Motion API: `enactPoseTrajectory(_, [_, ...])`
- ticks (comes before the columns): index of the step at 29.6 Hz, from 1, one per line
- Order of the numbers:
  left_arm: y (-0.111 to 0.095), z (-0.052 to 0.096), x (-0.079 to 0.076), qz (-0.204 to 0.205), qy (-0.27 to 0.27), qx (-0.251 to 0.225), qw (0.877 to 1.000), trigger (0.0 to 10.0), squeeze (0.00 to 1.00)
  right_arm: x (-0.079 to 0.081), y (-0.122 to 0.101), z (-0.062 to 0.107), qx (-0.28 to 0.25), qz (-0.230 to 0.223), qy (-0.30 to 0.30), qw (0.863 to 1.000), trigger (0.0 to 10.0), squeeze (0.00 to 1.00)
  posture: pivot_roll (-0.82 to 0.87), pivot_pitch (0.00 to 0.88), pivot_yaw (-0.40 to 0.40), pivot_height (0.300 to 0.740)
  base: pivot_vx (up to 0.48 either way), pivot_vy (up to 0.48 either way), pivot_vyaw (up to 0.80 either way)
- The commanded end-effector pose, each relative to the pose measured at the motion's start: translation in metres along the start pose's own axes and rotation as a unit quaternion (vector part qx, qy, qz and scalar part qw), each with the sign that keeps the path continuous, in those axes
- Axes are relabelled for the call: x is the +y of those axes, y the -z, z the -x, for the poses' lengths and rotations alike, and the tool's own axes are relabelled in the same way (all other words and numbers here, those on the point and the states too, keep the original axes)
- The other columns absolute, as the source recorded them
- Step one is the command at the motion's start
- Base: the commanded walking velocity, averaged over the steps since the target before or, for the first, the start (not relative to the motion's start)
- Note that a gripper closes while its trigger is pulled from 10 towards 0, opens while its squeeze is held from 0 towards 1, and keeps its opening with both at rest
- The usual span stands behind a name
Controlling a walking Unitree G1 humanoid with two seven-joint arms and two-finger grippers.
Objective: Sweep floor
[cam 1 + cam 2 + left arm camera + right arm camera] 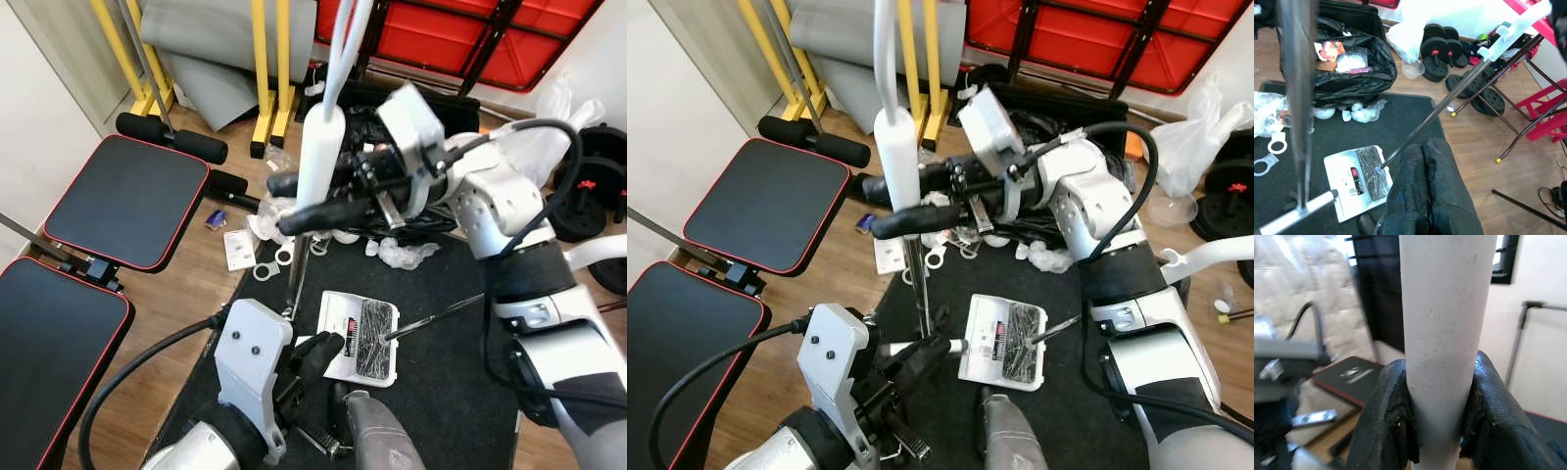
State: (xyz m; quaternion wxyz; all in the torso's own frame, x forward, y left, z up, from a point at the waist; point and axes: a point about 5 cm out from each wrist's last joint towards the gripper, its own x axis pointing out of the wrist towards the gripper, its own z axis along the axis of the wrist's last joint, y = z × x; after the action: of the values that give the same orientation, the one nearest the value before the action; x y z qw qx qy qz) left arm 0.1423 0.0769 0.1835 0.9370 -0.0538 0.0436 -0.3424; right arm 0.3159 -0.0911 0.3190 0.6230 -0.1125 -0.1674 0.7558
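My right gripper (318, 199) is shut on the broom's white handle (321, 157), which stands upright at chest height. In the right wrist view both fingers (1386, 421) clamp the handle (1442, 333). The broom's thin pole (294, 274) runs down to the black mat (441, 372). On that mat lies a white dustpan (358, 338) with a dark panel under wrinkled clear film, its long thin handle (1449, 98) slanting up to the right. My left gripper (318, 351) hangs low just left of the dustpan (1359, 181), its fingers (1422, 196) shut with nothing between them. White plastic rings (269, 264) and crumpled wrappers (402, 253) litter the floor beyond.
A black rubbish bag (1352, 63) sits open at the mat's far edge. Black bench pads with red edging (127, 201) fill the left side. Weight plates (1440, 49) lie at the right, and a red frame (441, 39) and yellow posts (260, 69) stand behind.
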Motion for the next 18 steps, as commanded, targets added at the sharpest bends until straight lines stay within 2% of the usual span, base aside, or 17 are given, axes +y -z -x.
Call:
enactPoseTrajectory(1, [0.004,0.000,-0.001,0.010,0.005,0.008,1.000,10.0,0.00,-0.010,-0.019,-0.001,-0.029,0.010,0.040,0.999,10.0,0.00,0.02,0.286,-0.079,0.740,0.000,0.000,0.00])
enactPoseTrajectory(3, [0.004,0.000,-0.001,0.010,0.005,0.008,1.000,10.0,0.00,-0.010,-0.019,-0.001,-0.029,0.010,0.040,0.999,10.0,0.00,0.02,0.286,-0.079,0.740,0.000,0.000,0.00])
enactPoseTrajectory(5, [0.004,0.000,-0.001,0.011,0.005,0.008,1.000,10.0,0.00,-0.021,-0.028,-0.001,-0.042,-0.009,0.095,0.995,10.0,0.00,0.02,0.283,-0.079,0.740,0.000,0.000,0.00])
enactPoseTrajectory(7, [0.005,-0.001,-0.001,0.012,0.006,0.008,1.000,10.0,0.00,-0.033,-0.031,-0.002,-0.074,-0.039,0.176,0.981,10.0,0.00,0.02,0.281,-0.079,0.740,0.000,0.000,0.00])
enactPoseTrajectory(9, [0.005,-0.001,-0.001,0.012,0.006,0.008,1.000,10.0,0.00,-0.033,-0.031,-0.002,-0.074,-0.039,0.176,0.981,10.0,0.00,0.02,0.281,-0.079,0.740,0.000,0.000,0.00])
enactPoseTrajectory(10, [0.005,-0.002,0.000,0.012,0.007,0.007,1.000,10.0,0.00,-0.041,-0.029,-0.002,-0.098,-0.087,0.237,0.963,10.0,0.00,0.02,0.277,-0.076,0.740,0.000,0.000,0.00])
enactPoseTrajectory(11, [0.005,-0.002,0.000,0.012,0.007,0.007,1.000,10.0,0.00,-0.041,-0.029,-0.002,-0.098,-0.087,0.237,0.963,10.0,0.00,0.02,0.277,-0.076,0.740,0.000,0.000,0.00])
enactPoseTrajectory(13, [0.005,-0.002,0.000,0.011,0.006,0.007,1.000,10.0,0.00,-0.046,-0.025,-0.001,-0.104,-0.109,0.284,0.947,10.0,0.00,0.02,0.276,-0.076,0.740,0.000,0.000,0.00])
enactPoseTrajectory(14, [0.005,-0.002,0.000,0.011,0.006,0.007,1.000,10.0,0.00,-0.046,-0.025,-0.001,-0.104,-0.109,0.284,0.947,10.0,0.00,0.02,0.276,-0.076,0.740,0.000,0.000,0.00])
enactPoseTrajectory(15, [0.005,-0.003,0.000,0.011,0.006,0.006,1.000,10.0,0.00,-0.052,-0.020,0.001,-0.102,-0.118,0.333,0.930,10.0,0.00,0.02,0.272,-0.077,0.740,0.000,0.000,0.00])
enactPoseTrajectory(16, [0.005,-0.003,0.000,0.011,0.006,0.006,1.000,10.0,0.00,-0.052,-0.020,0.001,-0.102,-0.118,0.333,0.930,10.0,0.00,0.02,0.272,-0.077,0.740,0.000,0.000,0.00])
enactPoseTrajectory(18, [0.005,-0.003,0.001,0.012,0.004,0.004,1.000,10.0,0.00,-0.059,-0.010,0.007,-0.094,-0.103,0.425,0.894,10.0,0.00,0.01,0.265,-0.080,0.740,0.000,0.000,0.00])
